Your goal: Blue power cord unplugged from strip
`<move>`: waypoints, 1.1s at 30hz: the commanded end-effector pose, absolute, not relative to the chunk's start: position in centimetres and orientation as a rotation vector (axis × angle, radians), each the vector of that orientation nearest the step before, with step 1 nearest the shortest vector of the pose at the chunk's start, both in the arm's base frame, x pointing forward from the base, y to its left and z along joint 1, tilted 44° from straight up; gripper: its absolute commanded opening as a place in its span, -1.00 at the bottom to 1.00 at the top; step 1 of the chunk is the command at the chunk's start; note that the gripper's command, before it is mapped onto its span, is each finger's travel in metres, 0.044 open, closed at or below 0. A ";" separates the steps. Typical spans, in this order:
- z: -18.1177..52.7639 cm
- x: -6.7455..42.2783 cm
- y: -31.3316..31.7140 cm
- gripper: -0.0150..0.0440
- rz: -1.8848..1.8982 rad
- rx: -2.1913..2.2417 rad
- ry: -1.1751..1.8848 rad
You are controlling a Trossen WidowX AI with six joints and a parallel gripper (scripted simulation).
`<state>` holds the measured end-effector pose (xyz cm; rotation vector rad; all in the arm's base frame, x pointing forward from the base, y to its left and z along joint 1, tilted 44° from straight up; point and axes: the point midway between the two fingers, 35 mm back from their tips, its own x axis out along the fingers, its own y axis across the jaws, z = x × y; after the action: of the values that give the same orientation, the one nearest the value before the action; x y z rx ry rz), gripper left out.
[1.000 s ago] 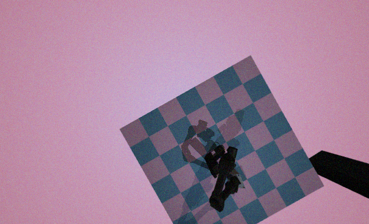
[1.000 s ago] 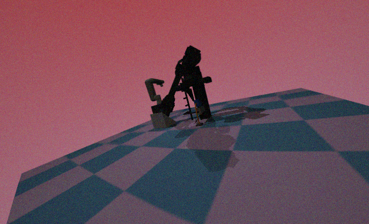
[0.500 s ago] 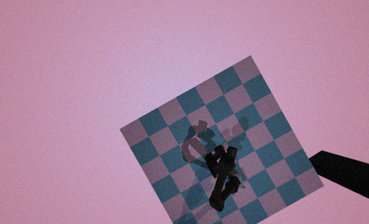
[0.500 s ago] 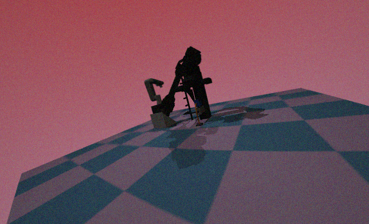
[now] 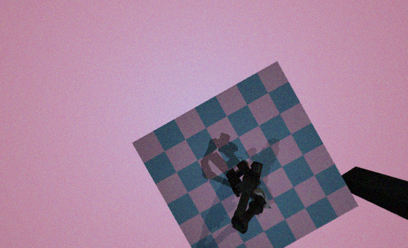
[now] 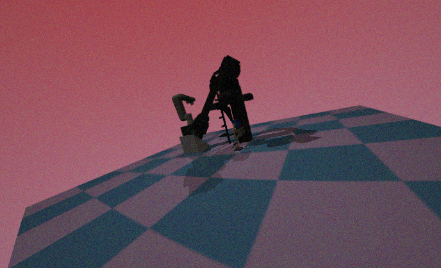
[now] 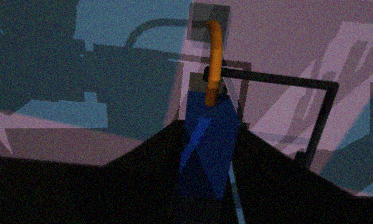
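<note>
A dark blue block, seemingly the plug (image 7: 212, 150) (image 6: 236, 123), stands upright between my fingers. My gripper (image 7: 207, 131) is shut on it, with one black finger on each side. An orange cord (image 7: 215, 55) (image 6: 234, 133) comes out at the block's far end and bends over in the wrist view. A small grey-beige piece (image 7: 198, 80) shows just beyond the block. I cannot tell which part is the power strip, or whether the plug is seated in it. In the top view the arm hides the plug.
A thin black frame (image 7: 287, 78) stands right of the plug in the wrist view. A grey square (image 7: 196, 17) lies beyond the cord. In the exterior view a beige block (image 6: 193, 145) stands left of the plug, with a bent grey piece (image 6: 179, 108) above it.
</note>
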<state>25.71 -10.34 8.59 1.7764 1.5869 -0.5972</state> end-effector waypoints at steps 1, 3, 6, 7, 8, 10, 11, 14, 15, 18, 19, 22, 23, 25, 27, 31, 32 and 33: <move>7.8 26.0 -11.6 -0.49 -0.607 1.763 1.569; 7.6 26.0 -11.9 -0.49 -0.607 1.763 1.569; 7.3 26.1 -12.2 -0.49 -0.608 1.763 1.568; 7.2 26.1 -12.4 -0.49 -0.608 1.763 1.568; 7.1 26.2 -12.5 -0.49 -0.608 1.763 1.568; 7.0 26.2 -12.8 -0.49 -0.609 1.764 1.568; 6.9 26.2 -12.9 -0.49 -0.609 1.764 1.568; 6.6 26.2 -13.3 -0.49 -0.609 1.764 1.568; 6.5 26.2 -13.4 -0.49 -0.609 1.764 1.568; 6.3 26.2 -13.9 -0.49 -0.610 1.765 1.569; 6.2 26.2 -14.0 -0.49 -0.610 1.765 1.569; 6.1 26.2 -14.0 -0.40 -0.610 1.766 1.569; 6.2 26.2 -13.8 -0.31 -0.609 1.768 1.570; 6.3 26.1 -13.3 -0.14 -0.609 1.770 1.571; 6.3 26.1 -13.3 0.04 -0.609 1.770 1.571; 6.3 26.1 -13.3 0.40 -0.609 1.770 1.571; 6.3 26.1 -13.3 0.49 -0.609 1.770 1.571; 6.3 26.1 -13.3 0.58 -0.609 1.770 1.571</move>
<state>26.18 -13.40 6.35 1.7650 1.5691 -0.6063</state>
